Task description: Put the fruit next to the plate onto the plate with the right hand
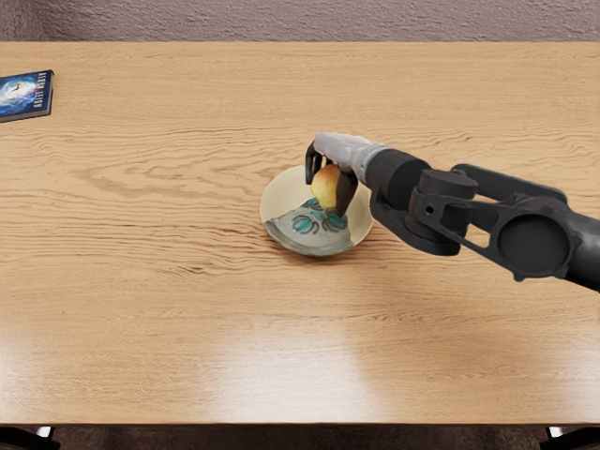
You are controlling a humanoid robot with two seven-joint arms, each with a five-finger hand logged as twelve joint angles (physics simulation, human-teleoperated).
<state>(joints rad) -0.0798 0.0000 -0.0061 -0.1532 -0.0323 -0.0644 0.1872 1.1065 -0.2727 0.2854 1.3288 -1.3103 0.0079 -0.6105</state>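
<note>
You are seeing a bright, sharp picture. Soft light is shining down on the table (141,281), making a pale glow near its front edge. The right arm (450,211) is casting a small dark shadow under itself.

A wooden table (141,309) with light, wavy grain fills nearly the whole frame, its far edge running along the top. A pale sheen lies on the wood in the lower middle. At the upper left, cut by the frame's edge, a book (25,95) lies flat on the table, its cover dark blue with a bright swirl. Beyond the far edge a mottled grey-mauve surface (281,19) spans the top strip
</note>
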